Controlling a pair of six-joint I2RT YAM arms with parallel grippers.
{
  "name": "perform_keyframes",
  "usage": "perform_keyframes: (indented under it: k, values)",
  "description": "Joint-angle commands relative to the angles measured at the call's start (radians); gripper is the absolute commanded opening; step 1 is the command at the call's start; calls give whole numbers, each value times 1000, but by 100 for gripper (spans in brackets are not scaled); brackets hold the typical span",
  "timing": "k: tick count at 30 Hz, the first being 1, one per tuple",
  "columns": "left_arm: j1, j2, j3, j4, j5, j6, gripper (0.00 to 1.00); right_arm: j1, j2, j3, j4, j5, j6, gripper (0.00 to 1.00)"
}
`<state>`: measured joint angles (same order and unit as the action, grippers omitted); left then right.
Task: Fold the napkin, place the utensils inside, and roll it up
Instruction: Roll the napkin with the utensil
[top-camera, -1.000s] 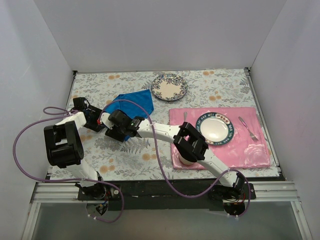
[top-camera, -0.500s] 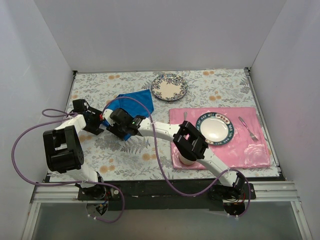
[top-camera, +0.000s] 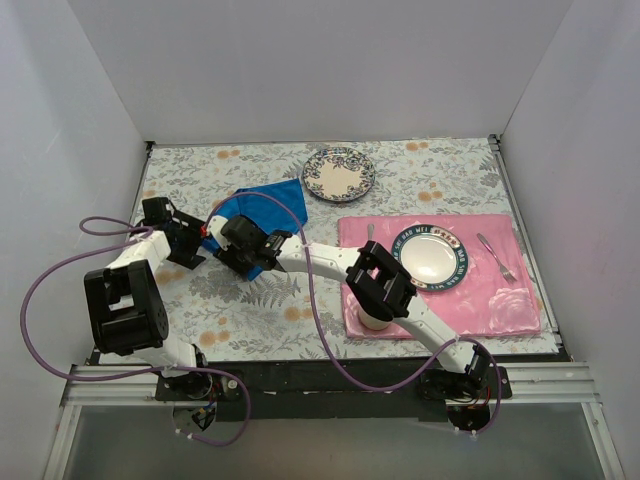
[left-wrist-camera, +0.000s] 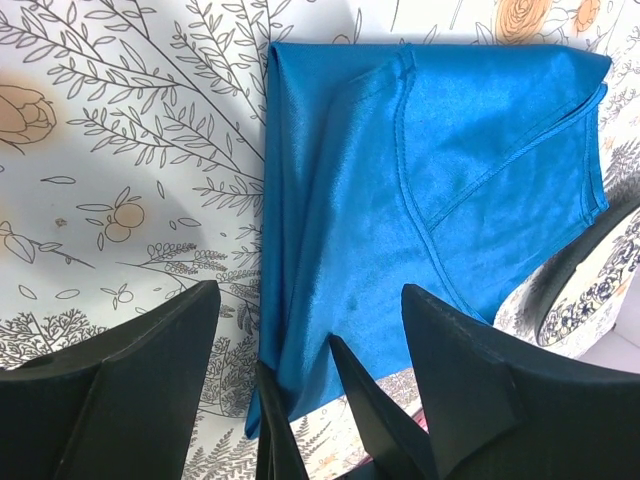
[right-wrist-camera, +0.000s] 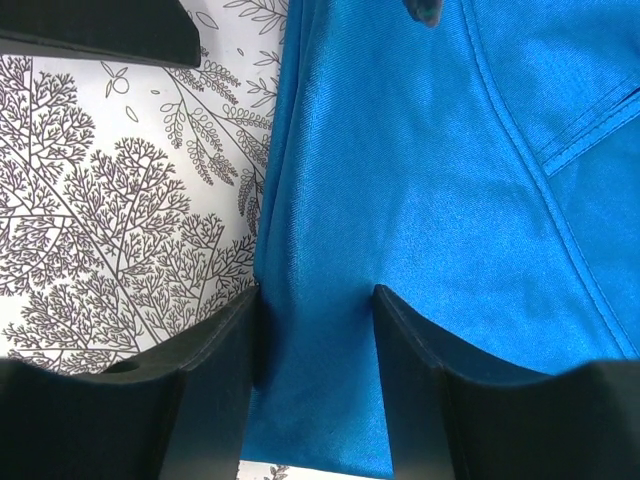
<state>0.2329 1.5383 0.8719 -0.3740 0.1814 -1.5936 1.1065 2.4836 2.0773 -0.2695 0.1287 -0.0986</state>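
The bright blue napkin (top-camera: 265, 203) lies folded on the floral tablecloth at the left centre. It fills the left wrist view (left-wrist-camera: 440, 170) and the right wrist view (right-wrist-camera: 430, 200). My right gripper (top-camera: 222, 250) is closing on the napkin's near corner, with gathered cloth between its pads (right-wrist-camera: 317, 295). My left gripper (top-camera: 198, 243) is open, and its wide jaws (left-wrist-camera: 308, 300) stand either side of the right gripper's fingers (left-wrist-camera: 365, 400). A silver fork (top-camera: 497, 257) lies on the pink placemat (top-camera: 500, 300). A slim silver piece (top-camera: 370, 232) shows left of the rimmed plate; other cutlery is hidden.
A floral plate (top-camera: 339, 173) sits just behind and right of the napkin, and its rim shows in the left wrist view (left-wrist-camera: 590, 290). A green-rimmed plate (top-camera: 430, 256) is on the placemat. A pale cup (top-camera: 375, 320) stands under the right arm. White walls enclose the table.
The left arm has drawn back a little to the left. The right gripper has shifted slightly away from the near edge while closing on the napkin's corner.
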Motion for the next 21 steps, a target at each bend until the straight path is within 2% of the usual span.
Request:
perform_keyframes:
  k: [1, 13, 21]
  values:
    - [5, -12, 1, -9, 23, 1, 73, -5, 60, -28, -57, 25, 4, 50]
    - [5, 25, -43, 18, 79, 12, 72, -14, 54, -28, -59, -29, 33, 29]
    - [2, 69, -80, 83, 132, 3, 70, -46, 34, -55, -39, -123, 131, 18]
